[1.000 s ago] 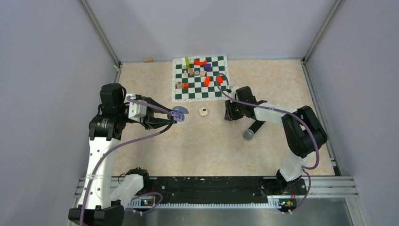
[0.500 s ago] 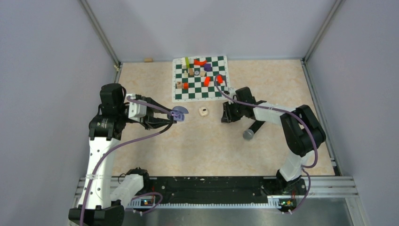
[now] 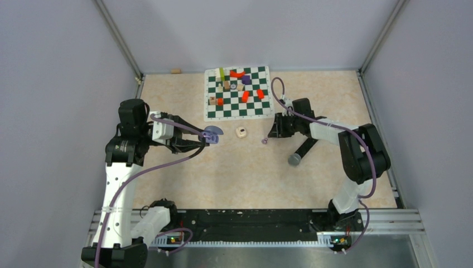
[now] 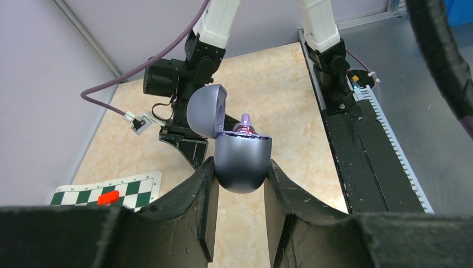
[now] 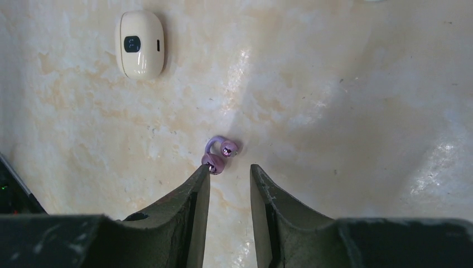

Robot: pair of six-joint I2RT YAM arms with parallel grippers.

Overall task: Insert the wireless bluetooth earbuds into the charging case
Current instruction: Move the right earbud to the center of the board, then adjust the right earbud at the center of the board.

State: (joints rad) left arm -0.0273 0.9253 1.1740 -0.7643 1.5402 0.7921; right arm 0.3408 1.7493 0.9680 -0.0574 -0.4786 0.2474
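My left gripper (image 4: 240, 164) is shut on the rounded grey-purple charging case (image 4: 242, 159), held above the table with its lid (image 4: 206, 111) hinged open. One purple earbud (image 4: 245, 121) sticks up from inside the case. In the top view the case (image 3: 212, 134) is left of centre. A second purple earbud (image 5: 219, 155), a small looped piece, lies on the table just past the left fingertip of my right gripper (image 5: 230, 170). That gripper is open with nothing between its fingers. From above, this earbud (image 3: 264, 141) lies left of the right gripper (image 3: 274, 133).
A small cream oval device (image 3: 241, 132) lies between the two grippers. A black microphone (image 3: 301, 152) with a grey head lies under the right arm. The green-and-white chessboard mat (image 3: 254, 109) at the back carries several coloured blocks.
My right gripper has moved and turned slightly, leaving the purple earbud lying in view. The left arm and the case have not moved.
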